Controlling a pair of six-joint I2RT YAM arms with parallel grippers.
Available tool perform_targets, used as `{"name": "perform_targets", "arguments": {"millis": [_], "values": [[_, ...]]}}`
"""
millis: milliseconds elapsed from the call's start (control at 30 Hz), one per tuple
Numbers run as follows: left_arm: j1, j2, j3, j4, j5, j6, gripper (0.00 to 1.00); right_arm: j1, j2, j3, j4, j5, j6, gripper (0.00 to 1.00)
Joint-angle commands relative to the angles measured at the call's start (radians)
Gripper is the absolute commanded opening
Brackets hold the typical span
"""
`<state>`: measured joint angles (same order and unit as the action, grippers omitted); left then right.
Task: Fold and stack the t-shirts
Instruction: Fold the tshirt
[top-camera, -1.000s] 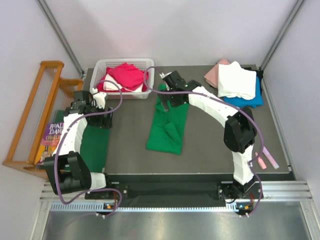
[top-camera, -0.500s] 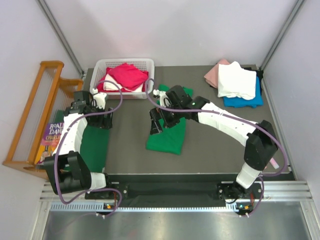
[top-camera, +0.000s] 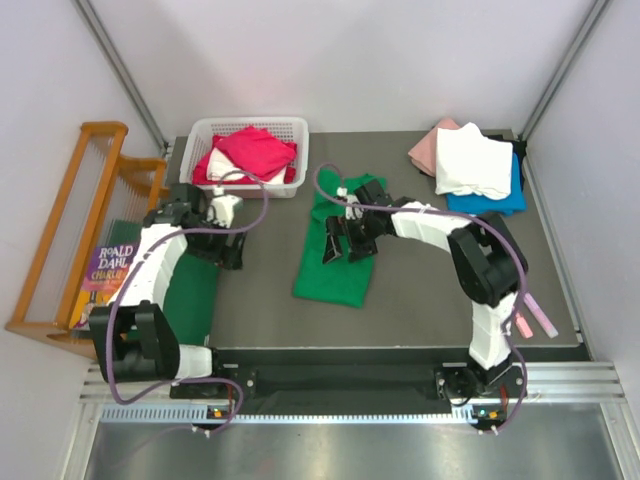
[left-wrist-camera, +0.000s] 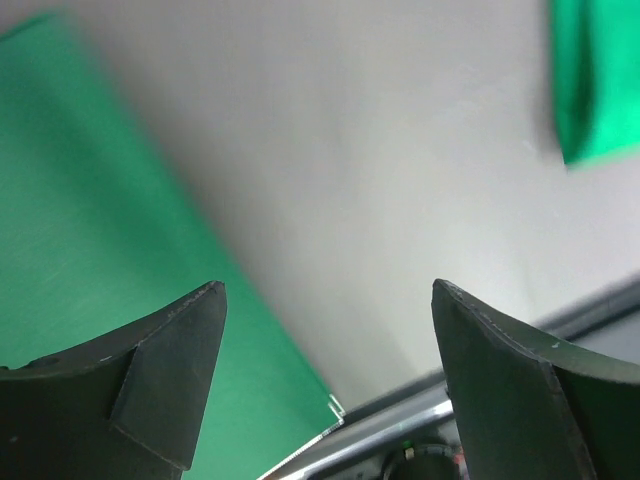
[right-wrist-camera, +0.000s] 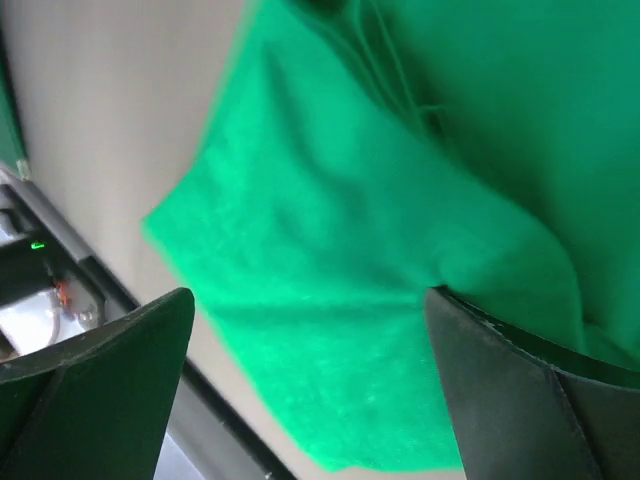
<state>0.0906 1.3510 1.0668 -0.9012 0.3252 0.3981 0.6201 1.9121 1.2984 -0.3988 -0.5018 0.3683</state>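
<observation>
We are in the middle of folding the green t-shirt (top-camera: 335, 272), which lies on the worktop (top-camera: 420, 300) as a long, narrow strip running from the far side toward us. It appears already folded lengthwise. Our right end effector (top-camera: 343, 243) hangs low over the middle of the strip with its jaws spread wide, gripping nothing; the wrist view shows only green cloth between the fingers. Our left end effector (top-camera: 232, 252) is also spread and empty, over bare worktop between the shirt and the darker green mat (top-camera: 190, 292). A white tee (top-camera: 470, 160), a blue tee (top-camera: 500, 200) and a pink tee (top-camera: 428, 148) are stacked at the far right corner, and a red tee (top-camera: 250, 150) waits in the white basket (top-camera: 250, 122). We judge the next move to be a crosswise fold, which calls for pinching one end of the strip through all its layers and carrying it over the other.
</observation>
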Motion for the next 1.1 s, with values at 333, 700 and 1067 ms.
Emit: {"name": "perform_targets", "arguments": {"millis": [333,700,1067], "values": [[-0.377,0.019,0.001,-0.019,-0.035,0.001,0.88,-0.143,0.015,0.170,0.237,-0.449,0.251,1.00],[-0.621,0.227,0.110,0.110,-0.124,-0.114,0.89,-0.198,0.349,0.401,0.692,-0.563,0.800,1.00],[-0.709,0.370,0.157,0.114,-0.132,-0.070,0.89,-0.255,0.556,0.582,0.683,-0.555,0.865,1.00]]}}
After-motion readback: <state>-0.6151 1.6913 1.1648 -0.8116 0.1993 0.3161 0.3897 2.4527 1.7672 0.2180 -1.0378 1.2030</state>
